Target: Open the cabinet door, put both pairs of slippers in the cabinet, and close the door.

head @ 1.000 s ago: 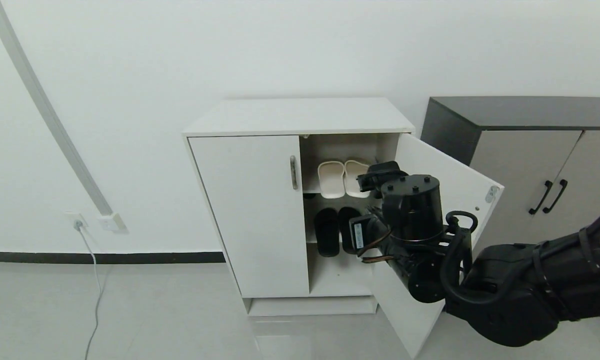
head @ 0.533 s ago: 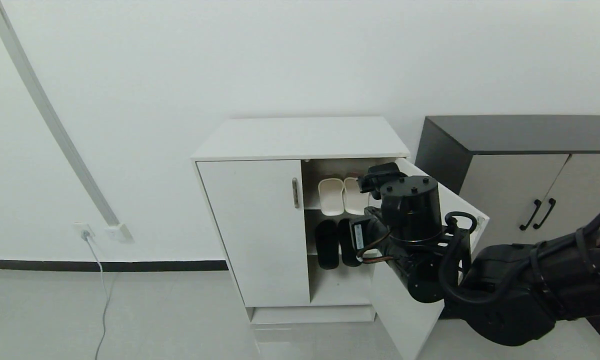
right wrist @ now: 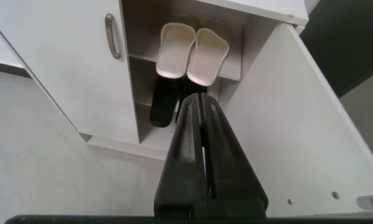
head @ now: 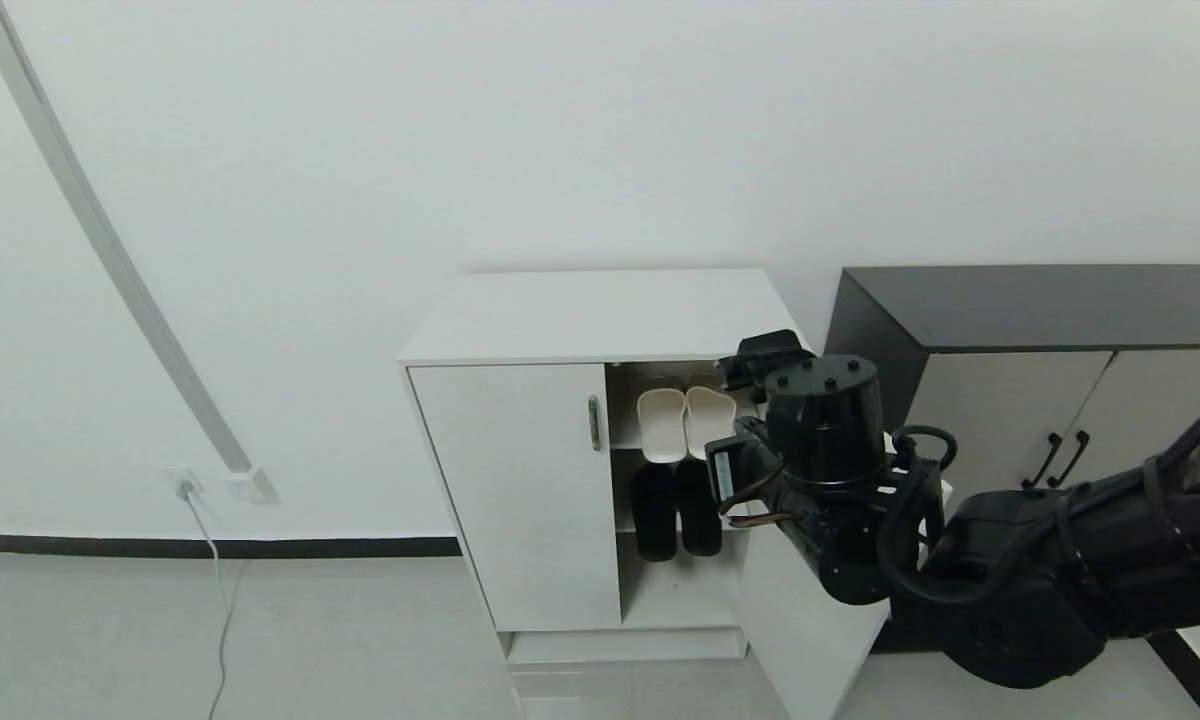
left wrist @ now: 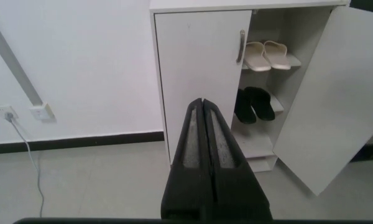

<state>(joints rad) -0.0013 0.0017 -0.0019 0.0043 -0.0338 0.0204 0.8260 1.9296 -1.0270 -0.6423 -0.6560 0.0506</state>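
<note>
While the right door [head: 810, 620] of the white cabinet [head: 590, 315] stands swung out toward the robot, the left door [head: 515, 490] is closed, with its metal handle [head: 594, 423] upright at the inner edge. Inside the open half, the white slippers [head: 685, 422] lie side by side on the upper shelf, their near ends reaching the shelf's front edge. The black slippers [head: 675, 510] lie side by side on the shelf just below them. In the right wrist view, the right gripper [right wrist: 199, 102] has its fingers brought together and grips nothing. It points into the open compartment, toward the two shelves, with the inner face of the right door just beside it. In the head view the right arm's wrist overlaps that door's free edge, and whether it touches the panel cannot be told. In the left wrist view, the left gripper [left wrist: 202, 106] has its fingers pressed together on nothing. It is well back from the cabinet over the pale floor [head: 260, 650] and aims at the lower part of the left door. Just to the right of the white cabinet stands a dark cabinet [head: 1020, 300] with two black handles [head: 1060, 455]. On the wall to the left, a grey conduit [head: 110, 250] slants down to a socket [head: 182, 485], from which a cable [head: 222, 600] drops to the floor.
</note>
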